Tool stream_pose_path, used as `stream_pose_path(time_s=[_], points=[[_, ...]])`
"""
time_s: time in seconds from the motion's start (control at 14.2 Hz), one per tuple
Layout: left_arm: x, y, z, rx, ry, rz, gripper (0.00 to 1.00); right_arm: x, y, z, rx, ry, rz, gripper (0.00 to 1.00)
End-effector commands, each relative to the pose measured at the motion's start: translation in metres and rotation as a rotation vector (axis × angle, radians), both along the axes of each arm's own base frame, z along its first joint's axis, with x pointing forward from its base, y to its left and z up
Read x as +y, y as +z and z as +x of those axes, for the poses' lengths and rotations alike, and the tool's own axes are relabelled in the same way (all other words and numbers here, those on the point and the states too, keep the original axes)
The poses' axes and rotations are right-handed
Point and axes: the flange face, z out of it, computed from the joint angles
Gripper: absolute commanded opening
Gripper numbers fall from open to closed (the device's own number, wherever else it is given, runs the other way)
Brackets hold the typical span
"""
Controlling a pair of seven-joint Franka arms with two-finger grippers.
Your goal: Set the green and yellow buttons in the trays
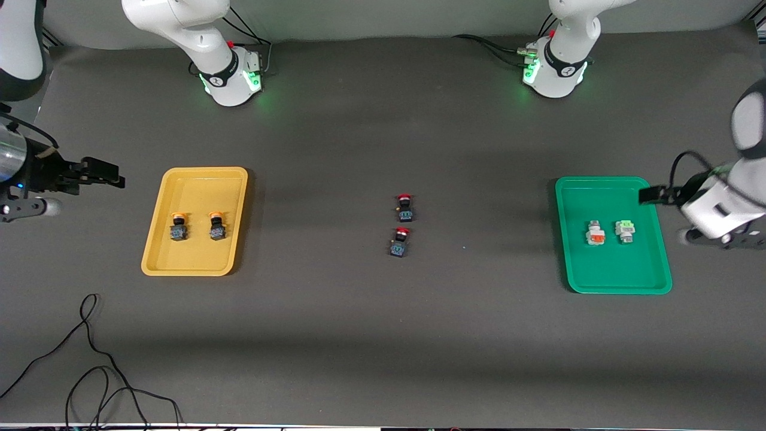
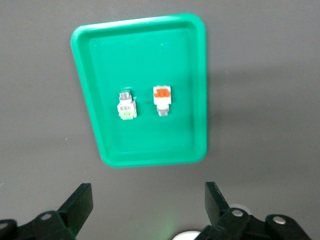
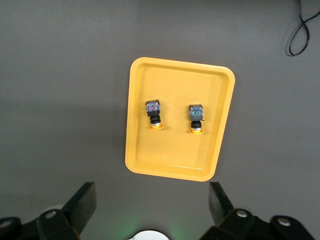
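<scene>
The yellow tray (image 1: 197, 185) lies toward the right arm's end of the table and holds two black-blue buttons with yellow-orange caps (image 1: 178, 226) (image 1: 216, 225), side by side. They also show in the right wrist view (image 3: 153, 115) (image 3: 196, 119) in the yellow tray (image 3: 180, 80). The green tray (image 1: 604, 191) lies toward the left arm's end and holds two white buttons, one orange-faced (image 1: 595, 233) and one green-faced (image 1: 625, 230). The left wrist view shows them too (image 2: 162, 99) (image 2: 126, 107) in the green tray (image 2: 150, 55). My right gripper (image 1: 111, 175) (image 3: 151, 195) is open and empty over the table beside the yellow tray. My left gripper (image 1: 649, 195) (image 2: 148, 195) is open and empty over the green tray's edge.
Two black-bodied buttons with red caps (image 1: 405, 207) (image 1: 400, 242) lie at the table's middle, one nearer the front camera than the other. A black cable (image 1: 90, 359) loops on the table near the front edge at the right arm's end; it also shows in the right wrist view (image 3: 300, 30).
</scene>
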Motion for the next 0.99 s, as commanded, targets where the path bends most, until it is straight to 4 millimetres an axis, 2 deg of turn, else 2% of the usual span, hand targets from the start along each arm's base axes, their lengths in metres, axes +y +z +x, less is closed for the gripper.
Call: stream_pose_path(time_s=[0.0,0.21,0.35,0.49,0.85,0.92], points=[[-0.013,0.053,0.001,0.005,0.000,-0.006,1.00,-0.003,0.008,-0.016,-0.040,-0.024,-0.024,1.00],[-0.019,0.069,0.001,-0.013,-0.026,-0.015,1.00,-0.007,0.015,-0.013,-0.062,-0.019,-0.056,1.00],[-0.030,0.071,-0.003,0.003,-0.031,-0.014,1.00,-0.006,0.020,-0.006,-0.076,-0.016,-0.062,1.00],[-0.032,0.071,-0.003,0.003,-0.034,-0.016,1.00,-0.006,0.019,0.002,-0.079,-0.017,-0.065,1.00],[-0.032,0.071,-0.005,0.011,-0.040,-0.017,1.00,-0.004,0.020,0.003,-0.080,-0.009,-0.084,1.00],[-0.043,0.075,-0.008,0.004,-0.054,-0.012,1.00,-0.004,0.020,0.003,-0.080,-0.009,-0.082,1.00]])
